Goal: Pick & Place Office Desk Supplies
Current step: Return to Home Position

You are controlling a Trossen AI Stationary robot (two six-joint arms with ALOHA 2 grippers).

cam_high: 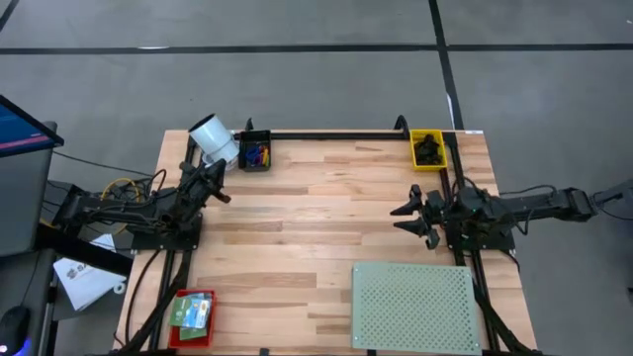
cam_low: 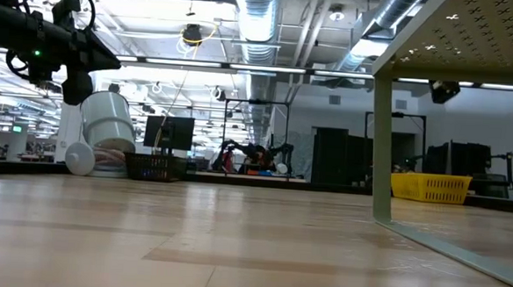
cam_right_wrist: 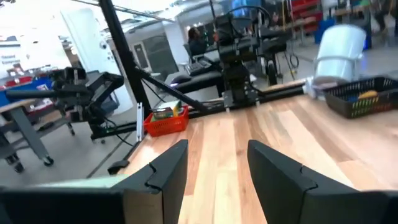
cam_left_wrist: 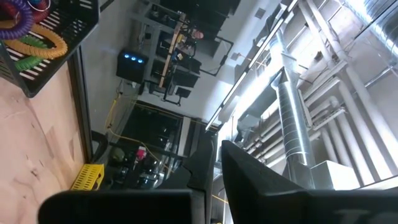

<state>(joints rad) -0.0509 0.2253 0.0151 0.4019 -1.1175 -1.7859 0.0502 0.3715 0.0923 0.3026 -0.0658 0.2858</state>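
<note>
The office desk supplies sit in containers at the table's edges. Coloured rings [cam_high: 256, 154] lie in a black basket [cam_high: 255, 163] at the far edge. Black clips [cam_high: 427, 150] fill a yellow bin [cam_high: 427, 163] at the far right. Green boxes [cam_high: 190, 312] rest in a red tray [cam_high: 176, 334] at the near left. My left gripper [cam_high: 220, 192] hovers shut at the table's left side, near the basket, pointing level. My right gripper [cam_high: 398, 219] hovers open at the right side, pointing left across the table, with nothing between its fingers [cam_right_wrist: 168, 168].
A white cylinder [cam_high: 213, 138] lies tilted at the far left corner beside the basket. A pale green perforated board [cam_high: 415, 305] stands raised on legs at the near right. Bare wood [cam_high: 307, 227] lies between the two grippers.
</note>
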